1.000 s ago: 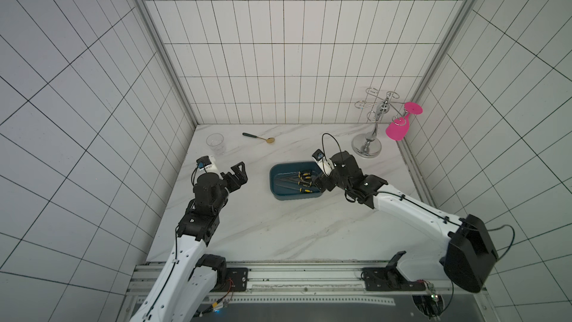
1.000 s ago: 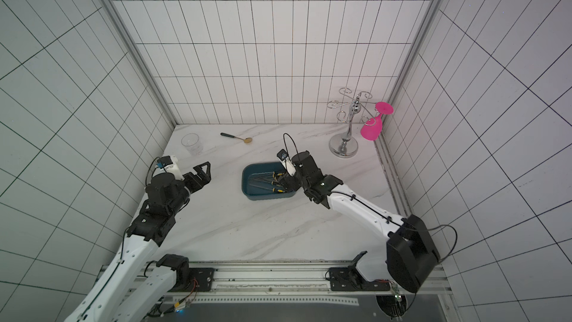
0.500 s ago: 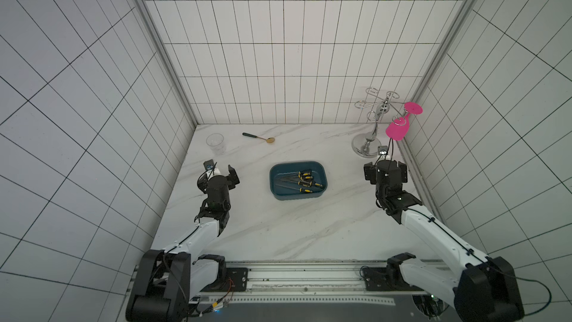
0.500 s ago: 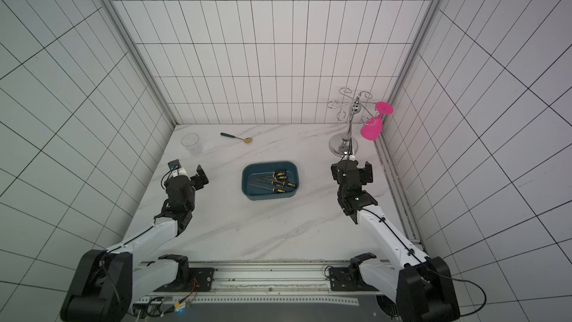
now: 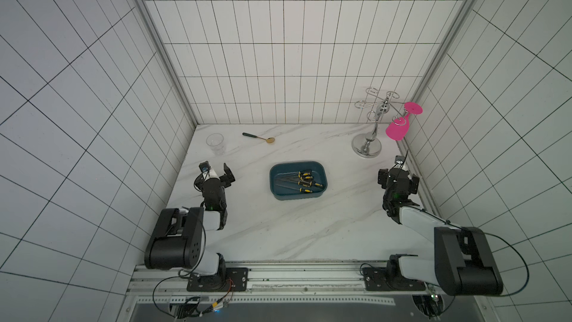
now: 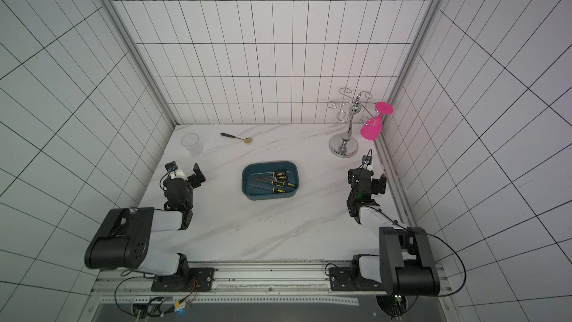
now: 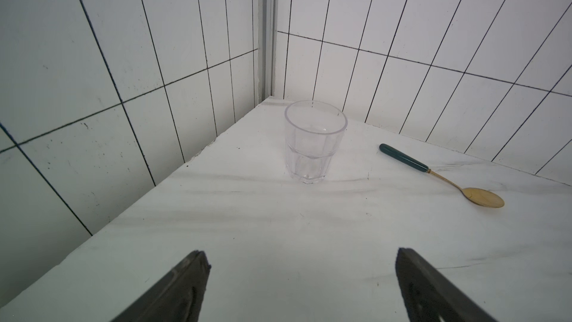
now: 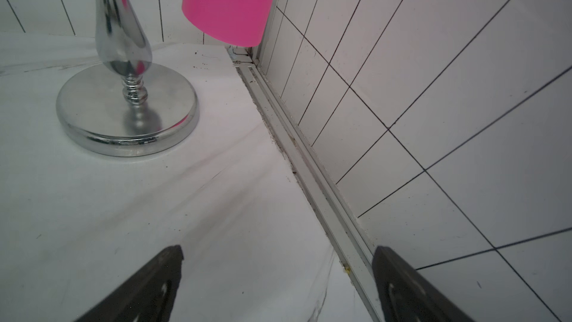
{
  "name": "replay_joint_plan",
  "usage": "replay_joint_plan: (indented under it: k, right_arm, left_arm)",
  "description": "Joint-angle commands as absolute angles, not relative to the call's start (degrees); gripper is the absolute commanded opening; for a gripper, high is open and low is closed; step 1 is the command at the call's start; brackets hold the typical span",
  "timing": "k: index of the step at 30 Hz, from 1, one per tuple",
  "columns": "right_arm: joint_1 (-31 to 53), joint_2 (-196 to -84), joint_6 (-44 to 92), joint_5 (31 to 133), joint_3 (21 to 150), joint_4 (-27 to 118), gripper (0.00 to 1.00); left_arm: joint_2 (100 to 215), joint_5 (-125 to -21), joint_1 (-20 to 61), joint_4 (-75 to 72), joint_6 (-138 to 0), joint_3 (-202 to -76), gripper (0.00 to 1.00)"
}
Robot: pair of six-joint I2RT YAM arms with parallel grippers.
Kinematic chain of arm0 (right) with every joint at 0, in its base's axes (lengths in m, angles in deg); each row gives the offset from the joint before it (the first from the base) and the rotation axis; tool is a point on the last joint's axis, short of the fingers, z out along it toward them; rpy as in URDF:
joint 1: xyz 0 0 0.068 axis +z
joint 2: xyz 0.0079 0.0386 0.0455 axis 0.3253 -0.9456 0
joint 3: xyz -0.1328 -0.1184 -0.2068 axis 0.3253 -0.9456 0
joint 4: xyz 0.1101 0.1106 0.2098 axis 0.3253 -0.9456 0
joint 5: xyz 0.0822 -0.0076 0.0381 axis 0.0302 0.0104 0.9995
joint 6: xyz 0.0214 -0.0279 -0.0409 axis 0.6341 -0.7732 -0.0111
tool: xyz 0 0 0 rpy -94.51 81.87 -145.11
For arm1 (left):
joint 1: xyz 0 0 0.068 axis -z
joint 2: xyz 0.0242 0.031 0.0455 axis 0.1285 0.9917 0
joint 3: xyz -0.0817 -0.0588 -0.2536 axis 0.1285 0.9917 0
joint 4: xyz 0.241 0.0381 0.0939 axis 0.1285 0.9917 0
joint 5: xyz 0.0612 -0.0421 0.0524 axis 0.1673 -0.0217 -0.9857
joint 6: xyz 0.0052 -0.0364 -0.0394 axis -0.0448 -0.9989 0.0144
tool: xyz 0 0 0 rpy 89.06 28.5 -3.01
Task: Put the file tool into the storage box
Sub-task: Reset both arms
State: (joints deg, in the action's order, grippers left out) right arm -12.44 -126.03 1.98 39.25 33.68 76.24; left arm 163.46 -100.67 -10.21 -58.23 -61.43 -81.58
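1. One storage box (image 5: pixel 294 197), dark teal with rounded corners, stood near the middle of the white marble table (image 5: pixel 278 230); both top views showed it (image 6: pixel 269 197)
2. The file tools (image 5: pixel 305 182) lay inside this box, on its floor. At least four black-and-yellow handles could be counted, all on the side of the box toward the right arm. The thin metal shafts crossed each other, so the exact number was hard to tell
3. There were two arms, each with one gripper, and both were well apart from the box, one on each side
4. The left gripper (image 7: pixel 300 260) held nothing. Its jaws stood wide apart above the bare table, as the left wrist view showed
5. The right gripper (image 8: pixel 277 248) was near the right wall. Its jaws also stood wide and held nothing
6. One clear cup (image 5: pixel 214 143) stood upright in the far left corner, in front of the left gripper
7. One spoon (image 5: pixel 260 138), with a dark green handle and a gold bowl, lay flat near the cup but did not touch it
8. One metal stand (image 5: pixel 366 149) stood in the far right corner on a round base
9. One pink glass (image 5: pixel 397 130) hung upside down from an arm of this stand, close to the right wall
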Motion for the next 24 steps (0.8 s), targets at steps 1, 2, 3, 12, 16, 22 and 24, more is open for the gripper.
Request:
replay_joint_plan:
  k: [1,2,3,12,16,22,24]
  right_arm:
    - [-13.3,-125.7,2.7,41.5,35.2,79.3,0.99]
    - [-13.3,-125.2,2.5,42.2,34.3,80.0,0.99]
    - [-13.3,-124.7,2.6,43.0,33.7,80.1,0.99]
    - [-16.2,-127.5,4.8,46.9,29.1,87.2,0.99]
    - [-17.7,-128.9,5.5,50.4,32.3,82.2,0.99]
    - [-17.7,-127.3,7.8,51.4,31.4,81.8,0.99]
    - [-17.7,-127.5,10.0,57.1,28.8,88.1,0.99]
  left_arm:
    - [165.4,-96.1,-10.3,-66.7,-61.1,-80.3,0.98]
    - [163.0,-95.1,-10.2,-59.6,-61.0,-82.1,0.98]
    - [160.8,-93.5,-10.2,-51.7,-60.8,-84.3,0.98]
    - [162.7,-89.2,-8.8,-42.3,-56.5,-91.0,0.98]
    - [163.6,-89.9,-8.9,-43.5,-56.9,-91.2,0.98]
    - [163.3,-90.0,-8.9,-42.6,-57.1,-91.5,0.98]
    - [163.3,-90.0,-8.8,-42.6,-57.1,-91.4,0.98]
